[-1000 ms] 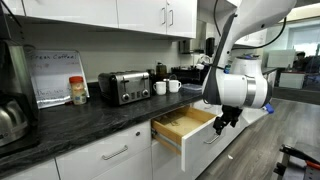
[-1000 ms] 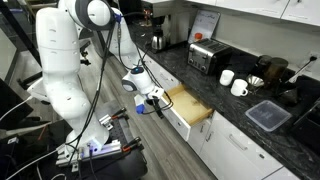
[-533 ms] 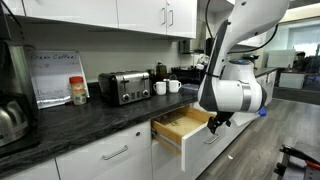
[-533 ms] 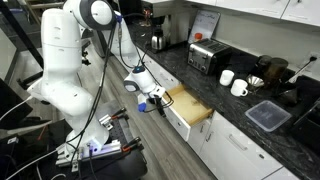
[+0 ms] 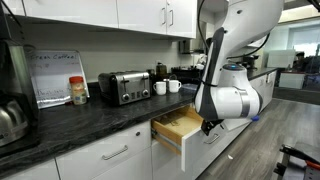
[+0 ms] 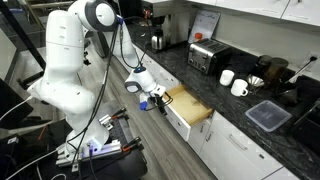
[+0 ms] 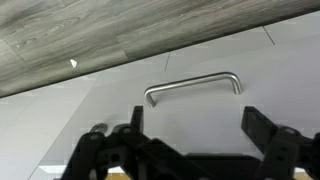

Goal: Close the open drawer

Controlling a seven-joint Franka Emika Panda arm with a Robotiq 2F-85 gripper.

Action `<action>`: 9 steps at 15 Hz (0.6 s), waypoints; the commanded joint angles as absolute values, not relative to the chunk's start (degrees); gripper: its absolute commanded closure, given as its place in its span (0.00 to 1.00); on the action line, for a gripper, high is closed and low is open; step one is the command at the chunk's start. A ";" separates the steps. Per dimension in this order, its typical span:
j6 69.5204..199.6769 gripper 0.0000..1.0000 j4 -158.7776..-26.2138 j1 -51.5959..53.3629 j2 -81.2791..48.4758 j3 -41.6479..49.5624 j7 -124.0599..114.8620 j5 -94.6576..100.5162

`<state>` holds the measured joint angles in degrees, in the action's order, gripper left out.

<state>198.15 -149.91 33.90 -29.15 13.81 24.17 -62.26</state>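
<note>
The drawer (image 5: 181, 124) stands pulled out below the black countertop, and its light wood box (image 6: 190, 106) shows in both exterior views. Its flat white front (image 7: 190, 60) fills the wrist view, with the silver bar handle (image 7: 193, 86) in the middle. My gripper (image 5: 210, 125) is right at the outer face of the drawer front, and it also shows in an exterior view (image 6: 157, 97). In the wrist view the two black fingers (image 7: 195, 125) are spread wide just below the handle with nothing between them. Whether they touch the front cannot be told.
A toaster (image 5: 124, 87), white mugs (image 5: 166, 87), a jar (image 5: 78, 91) and a kettle (image 5: 10, 120) stand on the countertop. A clear lidded container (image 6: 266, 115) lies on the counter. A closed matching drawer (image 5: 105, 155) is beside the open one. Cables and gear (image 6: 110, 150) lie on my stand.
My arm has swung in toward the drawer front, bringing the gripper up against it. The drawer stays pulled out about as far as before.
</note>
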 commanded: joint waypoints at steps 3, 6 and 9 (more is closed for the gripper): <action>198.15 0.00 -148.28 37.06 -31.72 18.38 15.70 -54.99; 198.15 0.00 -147.15 37.90 -32.40 20.86 12.21 -50.29; 198.13 0.00 -145.88 38.39 -32.91 23.16 9.71 -46.33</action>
